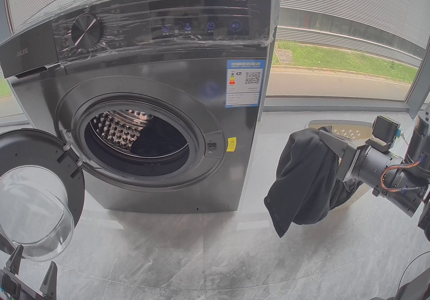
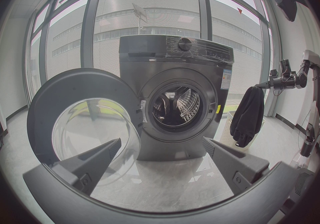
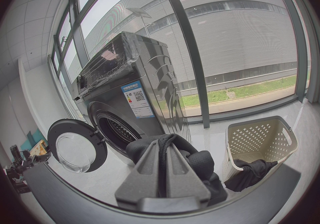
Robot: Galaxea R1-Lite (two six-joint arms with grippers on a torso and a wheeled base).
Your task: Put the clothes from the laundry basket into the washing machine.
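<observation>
The grey washing machine (image 1: 148, 90) stands with its round door (image 1: 36, 189) swung open to the left, so the drum opening (image 1: 139, 140) is bare. My right gripper (image 1: 323, 134) is shut on a black garment (image 1: 304, 180) that hangs above the floor, right of the machine. The right wrist view shows the fingers (image 3: 146, 168) pinching the cloth (image 3: 196, 164). Behind it is the cream laundry basket (image 3: 260, 141), with another dark garment (image 3: 250, 174) draped over its rim. My left gripper (image 1: 35, 256) is open and low beside the door, holding nothing.
Glass window walls run behind the machine and basket. Bare grey marble floor (image 1: 201, 251) lies in front of the machine, between the two arms. The open door (image 2: 83, 114) sits close in front of the left gripper (image 2: 161, 142).
</observation>
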